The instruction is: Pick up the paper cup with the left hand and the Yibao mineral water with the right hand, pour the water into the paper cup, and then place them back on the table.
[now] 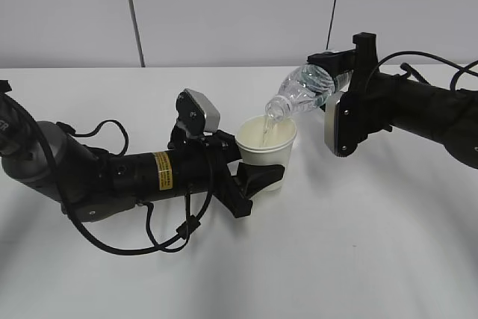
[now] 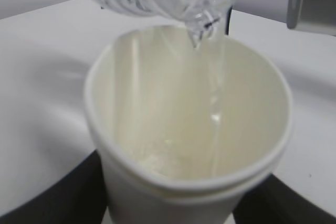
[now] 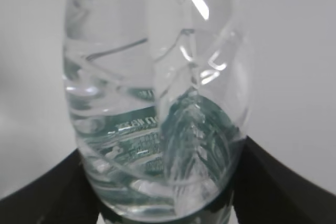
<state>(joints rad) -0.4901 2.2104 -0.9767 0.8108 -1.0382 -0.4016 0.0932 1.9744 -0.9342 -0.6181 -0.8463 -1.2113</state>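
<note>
On the left, the left tool (image 1: 258, 177) is closed round the lower wall of the paper cup (image 1: 267, 144), a smooth cream tapered cup with a rolled rim, held upright just over the plain white counter (image 1: 358, 244). Right of it, the right tool (image 1: 340, 87) clamps the Yibao mineral water (image 1: 302, 93), clear ribbed plastic, tilted mouth-down over the cup's rim, a thin stream running in.
</note>
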